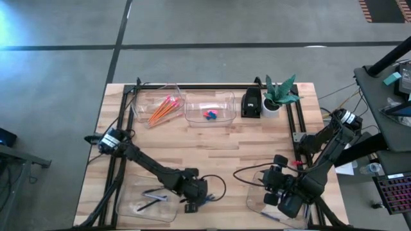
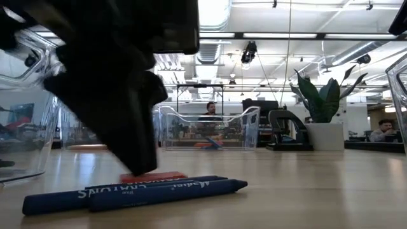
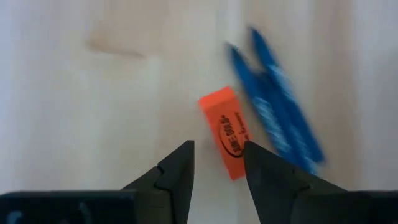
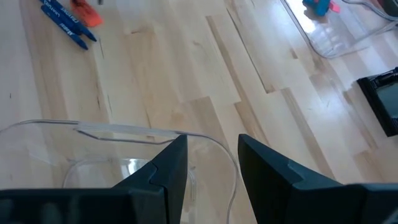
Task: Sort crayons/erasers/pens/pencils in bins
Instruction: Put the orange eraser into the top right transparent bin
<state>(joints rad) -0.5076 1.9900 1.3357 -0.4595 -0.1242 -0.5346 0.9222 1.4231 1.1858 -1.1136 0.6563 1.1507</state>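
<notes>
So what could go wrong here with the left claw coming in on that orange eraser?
1. The left claw is open with the orange eraser lined up between its fingers.
2. Two blue crayons lie right beside the eraser, so a finger could nudge or grab one too.
3. The right claw hovers open over a clear bin's rim and could bump it.

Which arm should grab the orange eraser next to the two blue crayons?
Left. The left gripper hangs open right over the orange eraser, which lies loose on the table beside the two blue crayons. The right gripper is open too, but sits across the table over a clear bin.
</notes>
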